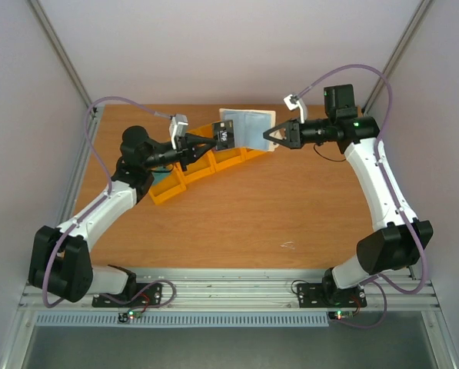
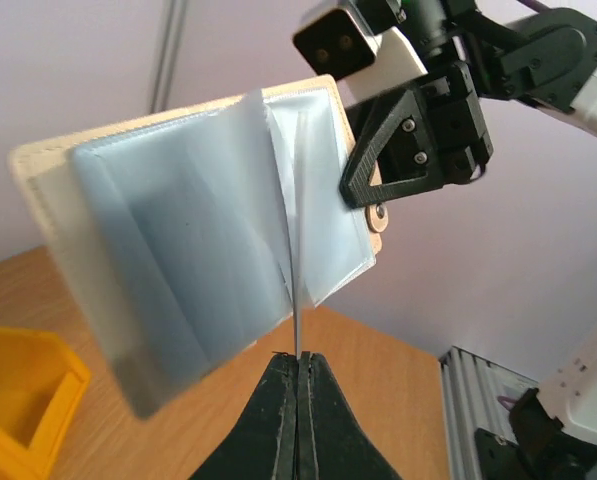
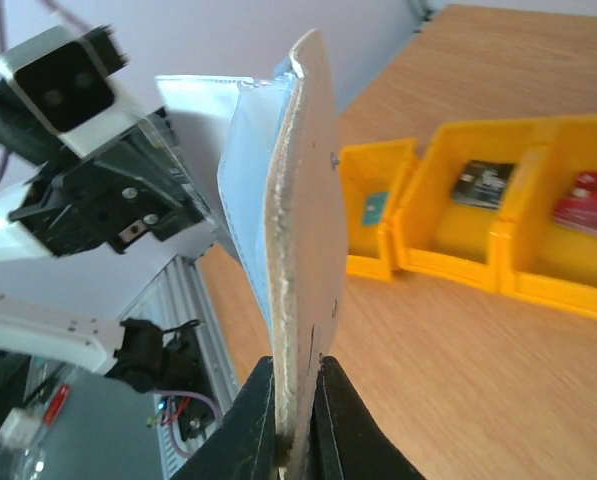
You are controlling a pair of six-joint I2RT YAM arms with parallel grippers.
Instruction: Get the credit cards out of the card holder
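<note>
Card holder (image 1: 248, 127) is off the bench (image 1: 237, 223), held open in the air between both arms, above the far end of the row of yellow bins (image 3: 523, 255).

Right gripper (image 3: 296, 378): pressed together on the lower edge of the cream-beige cover, which stands nearly upright.

Left gripper (image 2: 298, 365): pressed together on a black card marked VIP. It is seen edge-on in the left wrist view. Its black face shows in the top view.

Credit cards out so far, per the right wrist view, one to a bin:
- teal card (image 3: 373, 210)
- dark card (image 3: 483, 183), next bin along
- red card (image 3: 590, 190), the bin after that

Blue card: not found for certain. A sliver of blue shows at the frame edge inside a bin in the left wrist view, too small to call.

Pockets facing the left wrist camera look pale blue-grey and translucent, with no card visible behind them. Pockets on the far side of the card are hidden.

Judgement: task mostly done, with three of four cards clearly binned. What is left is to account for the blue card. After that, only setting the holder down is left.
</note>
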